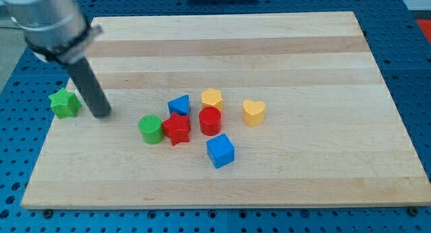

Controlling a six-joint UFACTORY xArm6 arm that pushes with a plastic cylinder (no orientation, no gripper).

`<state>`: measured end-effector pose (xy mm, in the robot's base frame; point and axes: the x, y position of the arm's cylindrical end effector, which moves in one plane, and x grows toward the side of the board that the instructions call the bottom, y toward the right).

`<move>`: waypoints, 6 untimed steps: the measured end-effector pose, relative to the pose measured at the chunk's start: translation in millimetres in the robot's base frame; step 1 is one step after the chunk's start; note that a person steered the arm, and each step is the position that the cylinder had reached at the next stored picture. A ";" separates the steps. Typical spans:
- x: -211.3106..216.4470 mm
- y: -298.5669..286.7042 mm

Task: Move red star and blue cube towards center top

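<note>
The red star [176,128] lies near the board's middle, touching a green cylinder [151,129] on its left and a blue triangular block [180,105] above it. The blue cube [220,151] sits below and right of the star, apart from it. My tip [101,114] rests on the board at the view's left, well left of the red star and just right of a green star [64,103].
A red cylinder [210,120] stands right of the red star. A yellow hexagonal block [211,97] is above it and a yellow heart [254,112] to its right. The wooden board [269,51] lies on a blue perforated table.
</note>
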<state>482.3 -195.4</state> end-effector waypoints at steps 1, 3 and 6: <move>37.8 -49.7; -22.8 -107.2; 38.9 54.4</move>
<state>521.2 -141.0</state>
